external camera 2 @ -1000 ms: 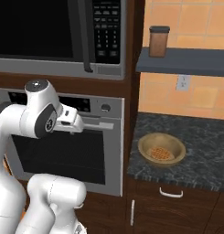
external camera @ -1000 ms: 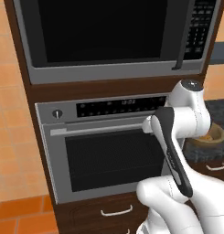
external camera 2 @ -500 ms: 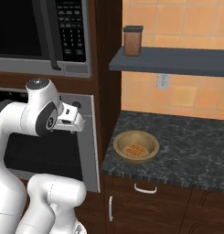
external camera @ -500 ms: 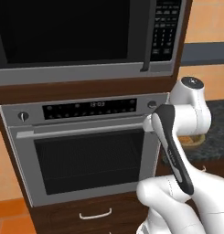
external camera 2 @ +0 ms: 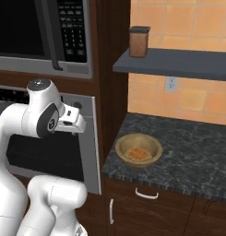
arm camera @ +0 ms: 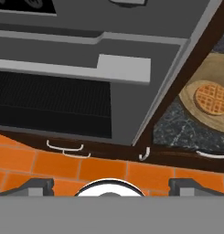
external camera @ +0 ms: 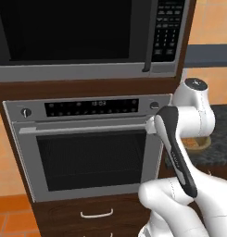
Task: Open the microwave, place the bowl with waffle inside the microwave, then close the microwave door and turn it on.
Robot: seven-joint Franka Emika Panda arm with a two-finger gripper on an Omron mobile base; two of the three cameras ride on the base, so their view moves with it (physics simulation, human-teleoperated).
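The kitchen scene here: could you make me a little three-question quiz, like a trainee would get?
1. True or false: the microwave door is open.
2. Where does the bowl with waffle sit? A) inside the microwave B) on the dark stone counter C) on the shelf
3. Fill in: the gripper is ____ and holds nothing.

Key: 1 false; 2 B; 3 open.
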